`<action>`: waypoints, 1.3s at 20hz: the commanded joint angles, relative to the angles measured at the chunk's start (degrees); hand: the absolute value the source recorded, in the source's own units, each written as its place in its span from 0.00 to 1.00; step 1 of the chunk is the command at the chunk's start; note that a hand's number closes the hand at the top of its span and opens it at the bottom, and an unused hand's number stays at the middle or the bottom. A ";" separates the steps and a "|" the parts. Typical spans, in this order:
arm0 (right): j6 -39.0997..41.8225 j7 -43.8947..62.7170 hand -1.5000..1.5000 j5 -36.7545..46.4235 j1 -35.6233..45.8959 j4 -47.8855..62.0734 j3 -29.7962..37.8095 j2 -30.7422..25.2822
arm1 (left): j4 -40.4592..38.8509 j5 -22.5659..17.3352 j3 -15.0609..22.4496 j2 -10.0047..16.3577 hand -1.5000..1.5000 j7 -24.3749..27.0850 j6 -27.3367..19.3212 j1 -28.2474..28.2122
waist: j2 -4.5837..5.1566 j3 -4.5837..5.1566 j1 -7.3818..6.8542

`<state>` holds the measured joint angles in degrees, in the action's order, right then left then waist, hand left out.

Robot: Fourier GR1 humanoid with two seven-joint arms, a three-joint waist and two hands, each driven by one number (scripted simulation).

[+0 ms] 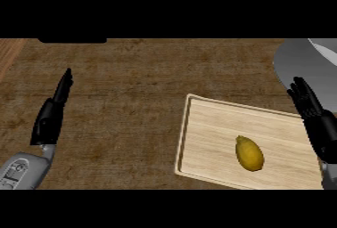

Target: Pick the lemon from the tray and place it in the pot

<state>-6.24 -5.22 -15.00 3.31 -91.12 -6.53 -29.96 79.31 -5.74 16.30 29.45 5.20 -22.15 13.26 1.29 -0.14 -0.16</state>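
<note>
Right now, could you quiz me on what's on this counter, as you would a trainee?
1. True or false: the lemon lies on the wooden tray.
2. Fill in: the left hand and right hand both have ____ fingers and hold nothing.
3. Which hand is nearer the pot? A) left B) right

Key: 1 true; 2 straight; 3 B.

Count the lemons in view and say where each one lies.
1. The yellow oval lemon lies near the middle of the pale wooden tray. The grey metal pot at upper right is partly out of view, so another could be hidden there.
</note>
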 commanded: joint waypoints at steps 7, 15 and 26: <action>2.65 9.74 1.00 18.65 2.67 -0.71 -7.03 -15.19 | -2.85 -8.07 5.68 -6.72 0.50 -6.24 11.16 -5.44 | -1.33 1.88 0.67; -19.80 1.72 0.00 15.91 -6.04 -21.94 -6.49 9.01 | -3.02 -12.49 4.68 -7.28 0.50 -7.49 17.12 -7.27 | -1.64 0.23 1.40; -6.36 45.41 0.00 9.65 -0.64 -33.71 -3.09 -6.31 | -1.97 -10.74 4.12 -9.39 0.50 -11.55 16.93 -5.01 | -1.30 0.22 0.03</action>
<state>-15.22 28.66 -1.93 -0.97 -123.47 -11.28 -34.16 76.63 -17.52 19.45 21.98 -3.70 -3.83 7.29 -0.19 0.07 0.41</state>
